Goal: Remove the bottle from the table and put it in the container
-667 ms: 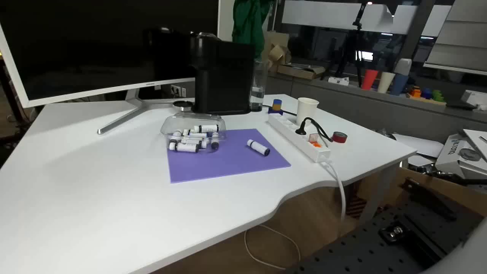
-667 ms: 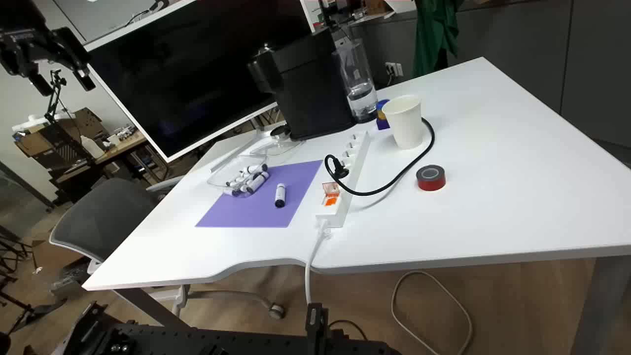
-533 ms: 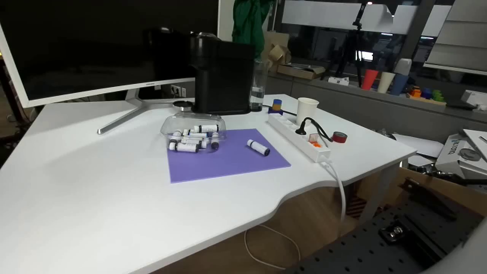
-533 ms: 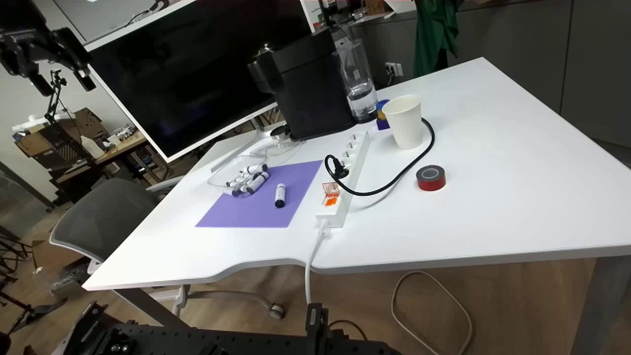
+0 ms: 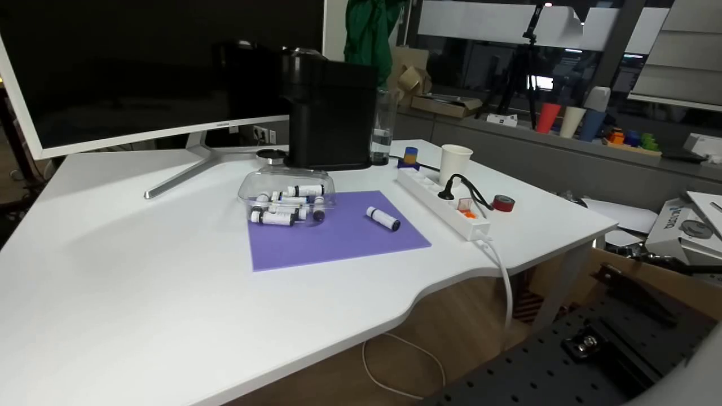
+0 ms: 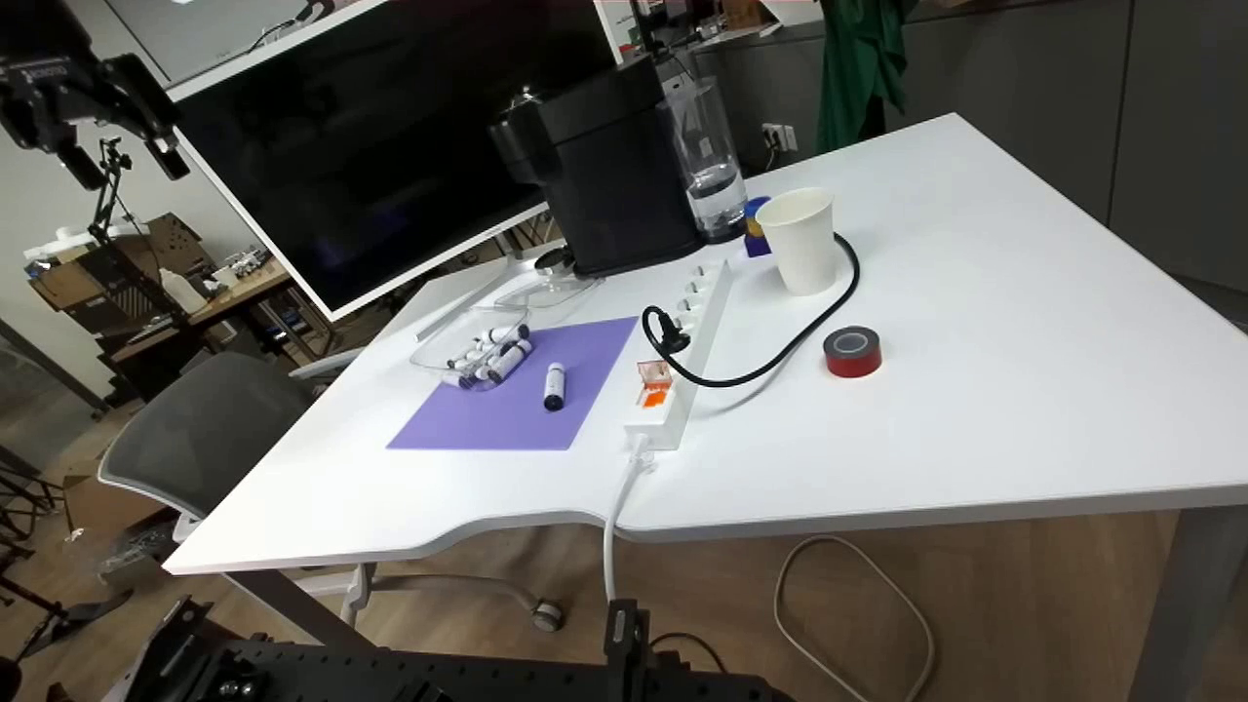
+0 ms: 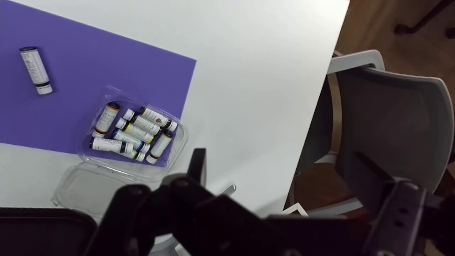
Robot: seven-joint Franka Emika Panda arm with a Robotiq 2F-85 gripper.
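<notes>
Bottle (image 7: pixel 35 69) found on mat (image 5: pixel 344 237) near power strip (image 5: pixel 434 200), container (image 7: pixel 179 145) crowded with other bottles (image 7: pixel 138 133), black machine (image 5: pixel 333 115) noted nearby, gripper (image 6: pixel 129 168) held well above, fingers (image 7: pixel 197 165) spread.

The bottle (image 5: pixel 383 219) lies on the mat (image 5: pixel 333 245), between the container (image 7: pixel 180 138) and power strip (image 5: pixel 437 202).

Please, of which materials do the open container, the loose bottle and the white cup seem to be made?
Container: probably glossy, clear plastic; the purple sheet shows through and the rim catches light.
Loose bottle: matte white label with small print, likely paper; the dark end could be glass or plastic.
White cup: probably paper, matte, judging by its opaque, tapered wall.
</notes>
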